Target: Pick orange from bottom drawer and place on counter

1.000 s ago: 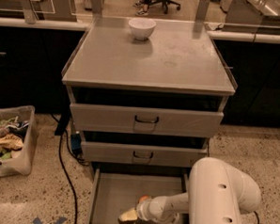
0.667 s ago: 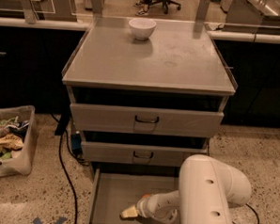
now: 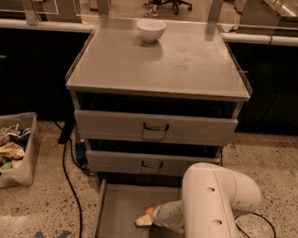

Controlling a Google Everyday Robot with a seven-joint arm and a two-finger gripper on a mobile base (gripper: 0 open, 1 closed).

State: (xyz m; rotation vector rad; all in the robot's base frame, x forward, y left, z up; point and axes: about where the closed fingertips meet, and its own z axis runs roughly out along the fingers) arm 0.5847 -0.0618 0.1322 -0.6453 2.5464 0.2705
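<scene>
The bottom drawer [image 3: 116,209] is pulled open at the foot of the cabinet, showing its flat grey floor. A small part of the orange [image 3: 149,210] shows inside it, right of centre, tight against the end of my gripper [image 3: 144,220]. The gripper reaches down into the drawer from the right, and my white arm [image 3: 209,204] covers the drawer's right half. The rest of the orange is hidden behind the gripper. The counter [image 3: 162,61] is the grey metal top of the cabinet, above.
A white bowl [image 3: 150,30] stands at the back of the counter. Two upper drawers with black handles [image 3: 155,127] are slightly open. A bin of rubbish [image 3: 7,148] stands on the floor at left, and a black cable [image 3: 68,187] runs beside the cabinet.
My arm has swung left over the drawer and the gripper has moved a little right and towards the drawer's middle. The orange now shows at the gripper's tip.
</scene>
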